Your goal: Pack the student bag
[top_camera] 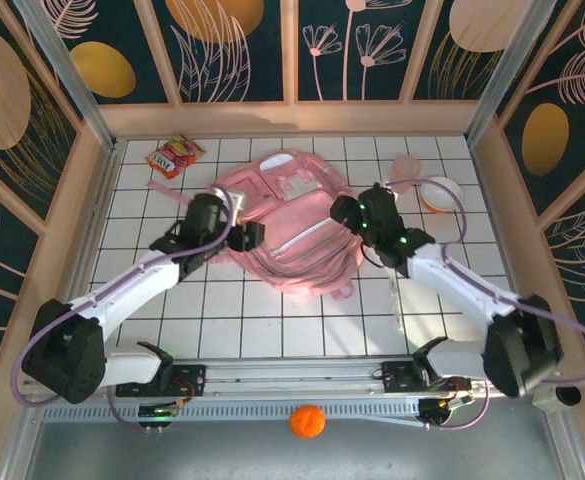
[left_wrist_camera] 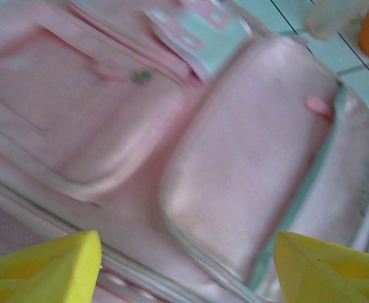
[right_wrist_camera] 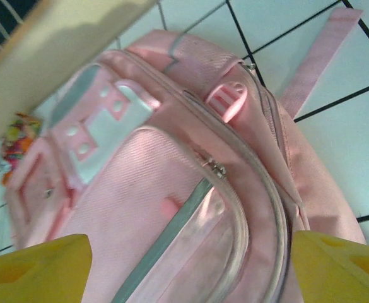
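Note:
The student bag (top_camera: pixel 290 225) is a pale-pink backpack lying flat in the middle of the tiled table, front pockets up. My left gripper (top_camera: pixel 248 237) is at its left edge, and my right gripper (top_camera: pixel 356 212) is at its upper right edge. In the left wrist view my left gripper (left_wrist_camera: pixel 187 271) is open, its yellow fingertips (left_wrist_camera: pixel 45 268) wide apart over the bag's front pocket (left_wrist_camera: pixel 247 151). In the right wrist view my right gripper (right_wrist_camera: pixel 187 268) is also open, spanning the pink front pocket (right_wrist_camera: pixel 197 252) and its zip pull (right_wrist_camera: pixel 217 168). Neither gripper holds anything.
A colourful snack packet (top_camera: pixel 175 155) lies at the back left of the table. A white and orange bowl (top_camera: pixel 440 193) and a pale pink piece (top_camera: pixel 405 167) sit at the back right. A bag strap (right_wrist_camera: pixel 316 63) trails over the tiles. An orange ball (top_camera: pixel 307 421) lies in front of the arm bases.

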Tool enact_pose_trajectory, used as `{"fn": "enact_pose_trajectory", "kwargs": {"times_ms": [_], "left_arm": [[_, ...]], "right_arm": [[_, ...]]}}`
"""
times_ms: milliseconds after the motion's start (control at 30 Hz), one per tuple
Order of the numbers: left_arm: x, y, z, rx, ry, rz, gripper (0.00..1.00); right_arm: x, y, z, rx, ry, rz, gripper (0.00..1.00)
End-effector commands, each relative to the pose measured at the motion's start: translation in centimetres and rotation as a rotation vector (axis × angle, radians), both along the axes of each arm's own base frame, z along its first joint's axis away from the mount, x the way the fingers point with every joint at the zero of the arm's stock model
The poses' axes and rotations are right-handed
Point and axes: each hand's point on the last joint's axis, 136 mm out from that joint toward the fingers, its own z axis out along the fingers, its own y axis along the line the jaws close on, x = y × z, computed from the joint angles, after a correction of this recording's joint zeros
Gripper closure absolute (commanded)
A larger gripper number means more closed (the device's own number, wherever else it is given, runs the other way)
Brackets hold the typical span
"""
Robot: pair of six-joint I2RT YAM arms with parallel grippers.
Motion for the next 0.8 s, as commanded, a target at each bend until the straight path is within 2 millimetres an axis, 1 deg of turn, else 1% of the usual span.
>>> {"fn": "enact_pose_trajectory", "kwargs": {"times_ms": [0,33,100,167,200,233,300,367,433,500,567,633,767], "left_arm": [[0.0,1.3,0.0,0.074,0.019,-0.131,0.31],[0.4,1.8,-0.4,0.076,0.036,-0.138,0.32],[1.9,2.7,-1.4,0.030,0.092,-0.130,0.33],[2.8,3.2,-2.5,-0.003,0.123,-0.145,0.34],[2.7,3.4,-3.8,0.026,0.151,-0.155,0.35],[3.2,3.4,-3.4,0.055,0.132,-0.176,0.35],[2.8,3.9,-4.2,0.141,0.119,-0.238,0.35],[2.4,4.7,-4.5,0.249,0.056,-0.299,0.37],[2.5,5.9,-4.5,0.356,0.005,-0.307,0.38],[2.1,6.8,-5.1,0.450,0.000,-0.356,0.40],[1.6,6.7,-5.5,0.484,0.001,-0.415,0.42],[1.2,6.1,-5.9,0.475,-0.008,-0.479,0.42],[0.0,5.9,-7.3,0.534,-0.013,-0.643,0.45]], "right_arm": [[-1.9,-0.7,1.2,0.068,-0.055,0.001,0.18],[-2.4,-1.0,1.4,0.090,-0.066,-0.006,0.18],[-3.7,-1.0,1.1,0.158,-0.082,0.007,0.18],[-4.7,-0.2,0.8,0.229,-0.100,0.039,0.19],[-5.0,0.3,0.7,0.251,-0.113,0.062,0.19],[-5.1,0.6,0.7,0.260,-0.124,0.083,0.19],[-4.9,1.2,0.8,0.249,-0.129,0.116,0.19],[-4.6,2.1,0.8,0.226,-0.115,0.151,0.19],[-4.3,2.9,0.4,0.194,-0.096,0.173,0.21],[-4.1,3.5,-0.2,0.174,-0.075,0.188,0.20],[-4.0,3.7,-0.8,0.168,-0.064,0.189,0.21],[-4.1,4.4,-1.0,0.177,-0.057,0.223,0.20],[-3.9,5.4,-0.2,0.165,-0.081,0.280,0.20]]}}
